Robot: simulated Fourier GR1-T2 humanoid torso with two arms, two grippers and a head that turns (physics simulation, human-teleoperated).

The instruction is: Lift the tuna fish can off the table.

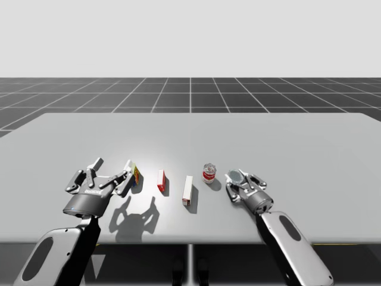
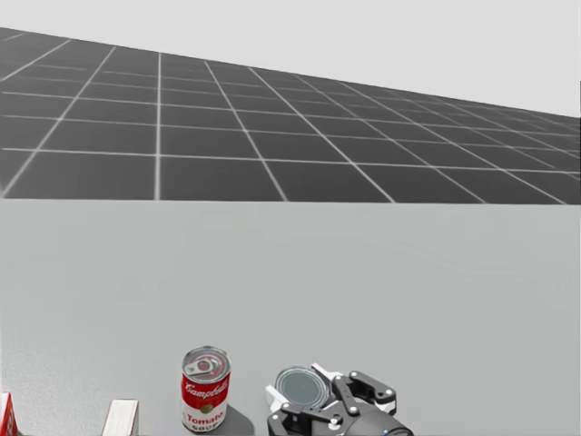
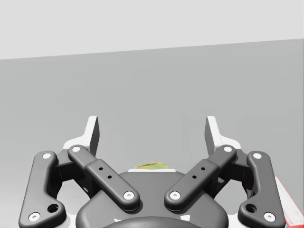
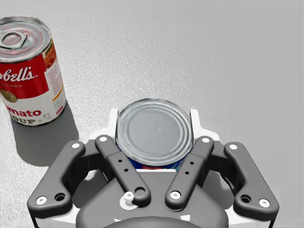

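Note:
The tuna can (image 4: 154, 130) is a flat can with a silver lid and a blue side. It sits between the fingers of my right gripper (image 4: 154, 118), which touch it from both sides. From above, the tuna can (image 1: 235, 176) and the right gripper (image 1: 239, 180) are at the table's front right. The head view has the tuna can (image 2: 301, 389) in that gripper (image 2: 329, 400), low over the table. I cannot tell whether the can touches the tabletop. My left gripper (image 1: 113, 170) is open at the front left, holding nothing (image 3: 152, 128).
An upright red-and-white soup can (image 1: 209, 173) stands just left of the tuna can (image 4: 28, 71). Further left along the front are a white box (image 1: 187, 190), a small red box (image 1: 161, 180) and a colourful box (image 1: 134, 172) beside the left gripper. The table's front edge is near.

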